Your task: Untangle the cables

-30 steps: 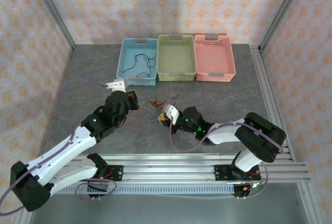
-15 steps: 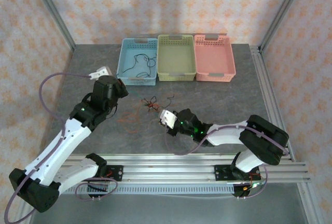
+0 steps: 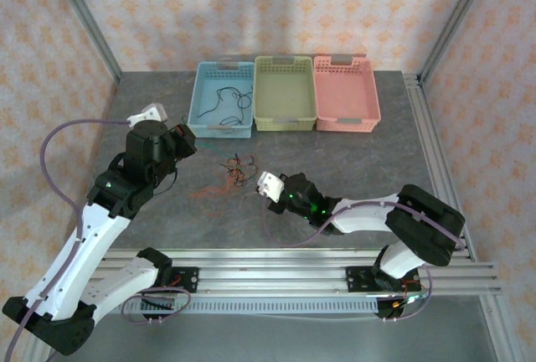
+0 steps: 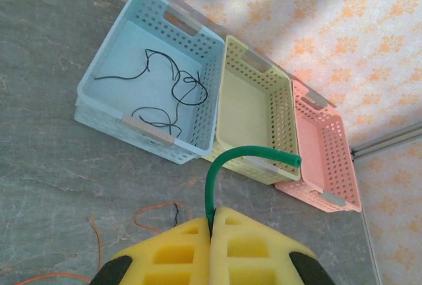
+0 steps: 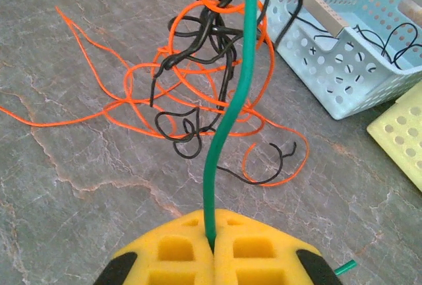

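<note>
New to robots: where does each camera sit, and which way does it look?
Top external: above and behind, looking down on the table; left arm and right arm show.
Left wrist: on the left arm, facing the baskets; left gripper pinching a green cable.
Right wrist: on the right arm, facing the tangle; right gripper pinching green cable.
Shared: blue basket.

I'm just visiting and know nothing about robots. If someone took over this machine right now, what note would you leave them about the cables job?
Left end effector: shut on a green cable, near its free end.
Right end effector: shut on green cable too, which runs up through the tangle of orange and black cables.
Things: that tangle wraps the green one, with orange loops trailing on the table.
Done: loose black cables lie in the blue basket.
Left: pull the green cable free, then separate orange from black.
</note>
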Robot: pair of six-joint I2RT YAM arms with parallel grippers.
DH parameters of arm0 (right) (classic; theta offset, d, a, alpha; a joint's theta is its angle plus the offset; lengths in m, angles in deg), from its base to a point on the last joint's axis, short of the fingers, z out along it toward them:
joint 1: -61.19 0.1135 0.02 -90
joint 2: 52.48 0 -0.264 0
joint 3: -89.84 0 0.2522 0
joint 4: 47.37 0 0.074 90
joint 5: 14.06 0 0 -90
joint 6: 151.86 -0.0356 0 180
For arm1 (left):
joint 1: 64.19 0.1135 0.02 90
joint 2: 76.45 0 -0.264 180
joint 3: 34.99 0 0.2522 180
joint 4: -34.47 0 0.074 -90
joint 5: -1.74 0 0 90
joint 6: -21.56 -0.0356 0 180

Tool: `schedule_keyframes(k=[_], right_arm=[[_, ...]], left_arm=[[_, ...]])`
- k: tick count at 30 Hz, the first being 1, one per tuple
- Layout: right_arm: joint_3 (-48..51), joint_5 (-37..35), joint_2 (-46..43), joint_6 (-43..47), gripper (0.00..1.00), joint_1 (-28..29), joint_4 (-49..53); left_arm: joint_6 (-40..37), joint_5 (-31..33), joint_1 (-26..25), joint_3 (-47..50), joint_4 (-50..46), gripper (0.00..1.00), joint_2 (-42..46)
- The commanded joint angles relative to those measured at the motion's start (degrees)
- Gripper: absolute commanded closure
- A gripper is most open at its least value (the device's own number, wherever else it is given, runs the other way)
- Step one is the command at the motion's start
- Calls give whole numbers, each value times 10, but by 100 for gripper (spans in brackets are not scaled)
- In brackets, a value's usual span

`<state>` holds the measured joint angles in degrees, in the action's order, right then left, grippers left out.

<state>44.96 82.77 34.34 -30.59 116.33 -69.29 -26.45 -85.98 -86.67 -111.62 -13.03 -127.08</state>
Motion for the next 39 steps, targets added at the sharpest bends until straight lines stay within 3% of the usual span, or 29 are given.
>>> schedule_keyframes(k=[1, 2, 4, 8, 14, 19, 29, 39], right_arm=[[19, -1, -17, -26, 82, 1, -9], [28, 9, -24, -35, 67, 1, -28], [45, 18, -36, -52, 53, 1, -66], [68, 15, -58, -70, 43, 0, -114], [69, -3, -65, -79, 44, -6, -113], [64, 9, -63, -87, 51, -9, -102], [72, 0, -71, -136, 48, -38, -122], [87, 22, -83, -145, 63, -47, -148]], left_arm=[[-4, -4, 7, -24, 5, 100, -3], [-6, -8, 7, -28, 3, 100, -10], [-8, -8, 7, -31, 2, 100, -18], [-14, 11, 7, -33, 5, 100, -21], [-26, -32, 8, -37, 15, 100, -36], [-49, -138, 7, -46, 50, 100, -48], [-73, -304, 6, -53, 111, 100, -33], [-85, -314, 4, -64, 105, 100, -28]])
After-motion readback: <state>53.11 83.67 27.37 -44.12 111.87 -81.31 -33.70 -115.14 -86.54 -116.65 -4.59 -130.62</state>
